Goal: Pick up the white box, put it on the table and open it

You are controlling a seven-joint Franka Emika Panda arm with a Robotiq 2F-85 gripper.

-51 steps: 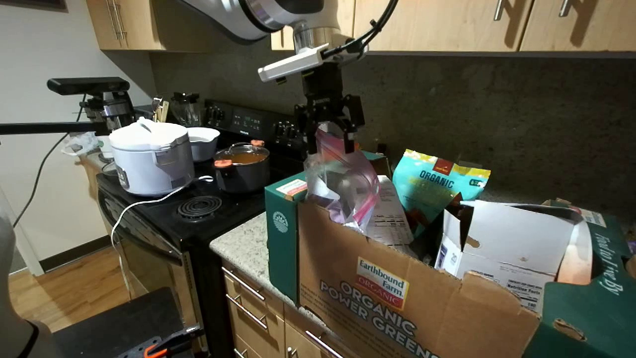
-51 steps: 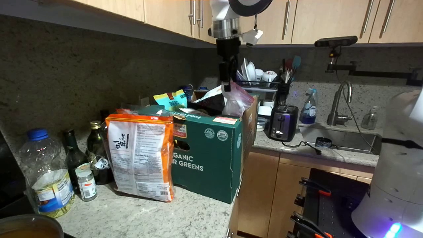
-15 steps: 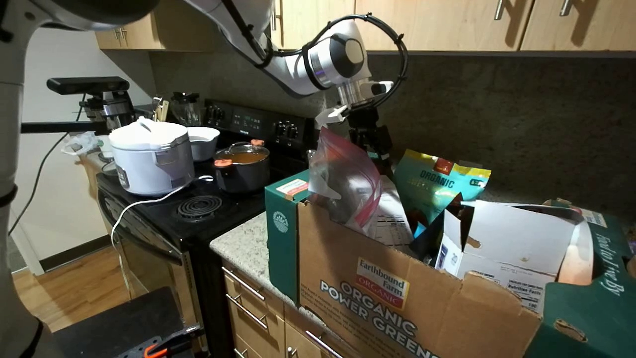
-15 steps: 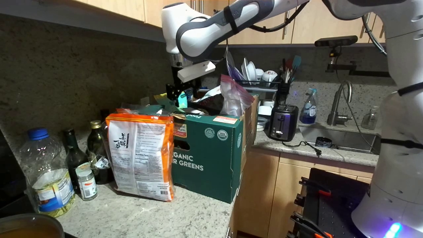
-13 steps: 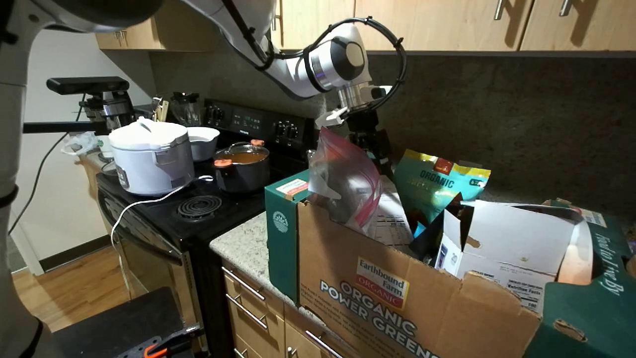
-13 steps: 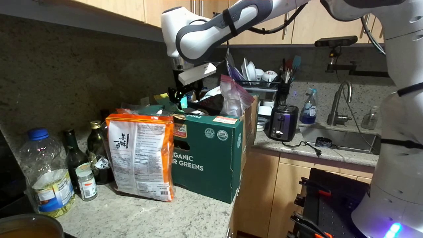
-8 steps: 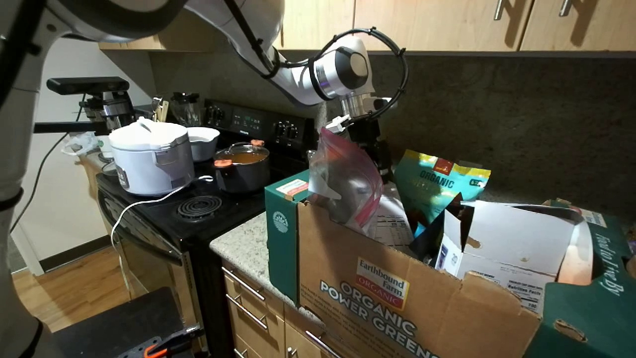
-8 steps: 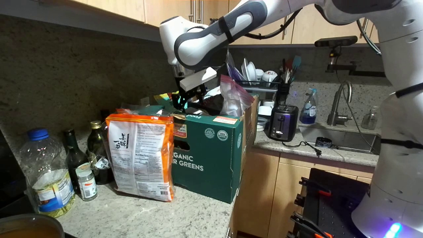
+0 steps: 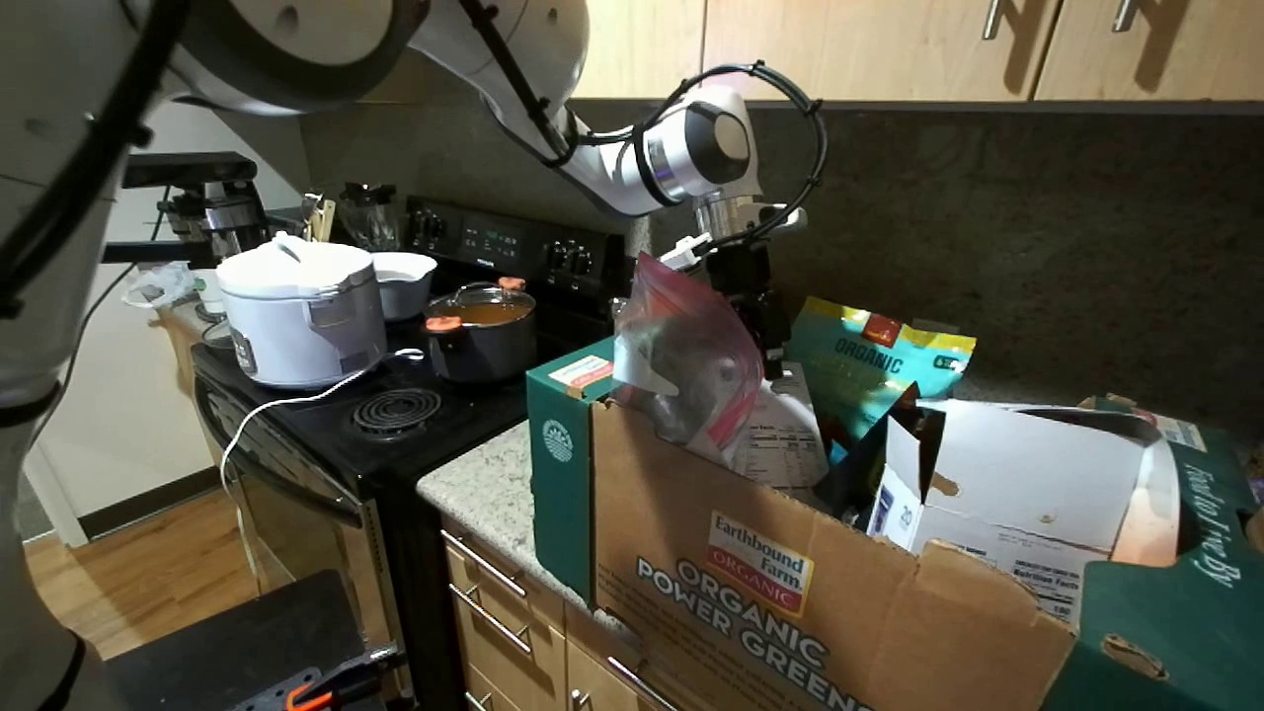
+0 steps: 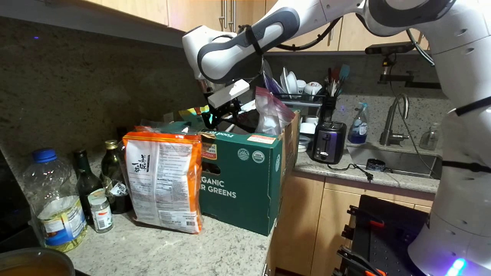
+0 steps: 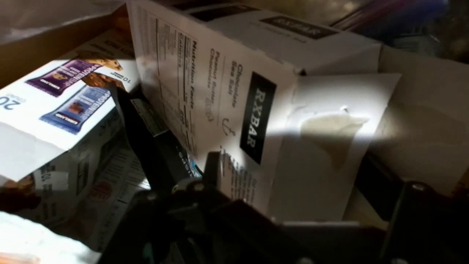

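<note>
The white box point(image 11: 234, 99), a carton with a black RXBAR panel, fills most of the space between my fingers in the wrist view. It stands tilted inside the cardboard box, and its printed side point(image 9: 785, 434) shows behind a plastic bag in an exterior view. My gripper point(image 11: 291, 167) is open, pointing down at the carton's torn end. One finger point(image 11: 211, 168) lies along the printed face, the opposite finger point(image 11: 377, 183) beside the flap edge; firm contact cannot be made out. In an exterior view the gripper point(image 10: 222, 119) is partly behind the cardboard rim. The table point(image 10: 165, 249) is speckled stone.
The cardboard box point(image 9: 750, 592) walls surround the work area. A zip bag point(image 9: 691, 365) rises in front of the gripper, a teal pouch point(image 9: 869, 365) behind. Another white carton point(image 9: 1027, 484) leans nearby. An orange-edged bag point(image 10: 161, 184) stands outside; the stove point(image 9: 395, 425) holds pots.
My gripper has come from above the zip bag towards the back wall, then lowered to the white box. Over the last half second the white box has shifted slightly and the jaws have narrowed a little.
</note>
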